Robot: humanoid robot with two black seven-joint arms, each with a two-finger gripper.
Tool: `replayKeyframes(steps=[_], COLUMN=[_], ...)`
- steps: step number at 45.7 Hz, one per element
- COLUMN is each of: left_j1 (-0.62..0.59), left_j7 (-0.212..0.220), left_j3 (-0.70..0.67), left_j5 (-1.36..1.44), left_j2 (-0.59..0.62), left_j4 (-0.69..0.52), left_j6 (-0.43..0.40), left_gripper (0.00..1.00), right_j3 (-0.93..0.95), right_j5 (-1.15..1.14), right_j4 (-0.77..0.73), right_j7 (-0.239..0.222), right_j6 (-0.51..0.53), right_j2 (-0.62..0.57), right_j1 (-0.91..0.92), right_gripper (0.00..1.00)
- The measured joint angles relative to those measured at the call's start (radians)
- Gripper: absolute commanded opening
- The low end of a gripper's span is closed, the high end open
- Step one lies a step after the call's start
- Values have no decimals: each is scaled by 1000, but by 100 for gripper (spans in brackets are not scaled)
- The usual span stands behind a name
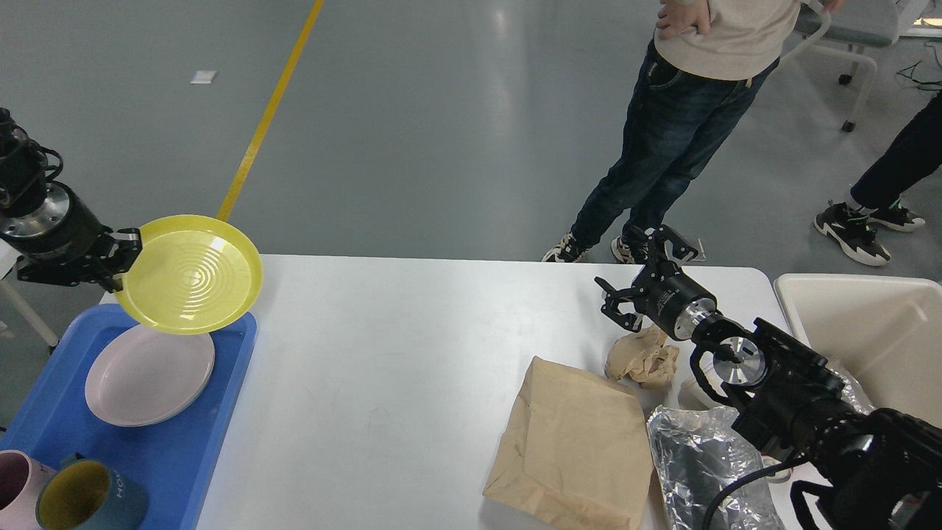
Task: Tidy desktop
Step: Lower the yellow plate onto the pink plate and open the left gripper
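Desk (412, 383) spans centre, below both arms. Left pincer (121, 254) raised at far-left edge, clenched on yellow plate (191, 274) rim, plate over blue tray (158, 442) w/ pink plate (147, 375). Right pincer (639, 276) hovers spread, released, just above crumpled paper (642, 359) on desk's right side.

The teal mug (92, 500) bears partly readable letters, "HO".

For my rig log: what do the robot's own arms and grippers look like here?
Both arms are black with chunky jointed housings and silver metal wrist rings. The right gripper has black skeletal fingers, and a black cable loops beneath that arm. The left gripper sits below a silver cylindrical collar, with thin black wiring above.
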Motion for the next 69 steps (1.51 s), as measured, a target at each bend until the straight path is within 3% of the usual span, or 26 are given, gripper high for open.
replayKeyframes(steps=[9,28,39,45,57,63,69], left_j1=[143,417,472,473,473,473,473], left_j7=[-2,5,12,7,-3,-4,-5], left_j3=[-15,-147,-162,-164,-164,-165,-201], left_j5=[0,3,3,4,4,2,1], left_j2=[61,20,-26,-28,-28,-28,-28], left_j4=[146,371,417,418,416,414,410], left_j6=[0,0,0,0,9,69,188], left_gripper=[0,0,0,14,60,86,93], right_j3=[0,0,0,0,0,0,0], right_j5=[0,0,0,0,0,0,0], right_j4=[0,0,0,0,0,0,0], right_j7=[0,0,0,0,0,0,0], right_j6=[0,0,0,0,0,0,0], right_j2=[0,0,0,0,0,0,0], right_j1=[0,0,0,0,0,0,0], right_gripper=[100,100,100,100,100,100,100])
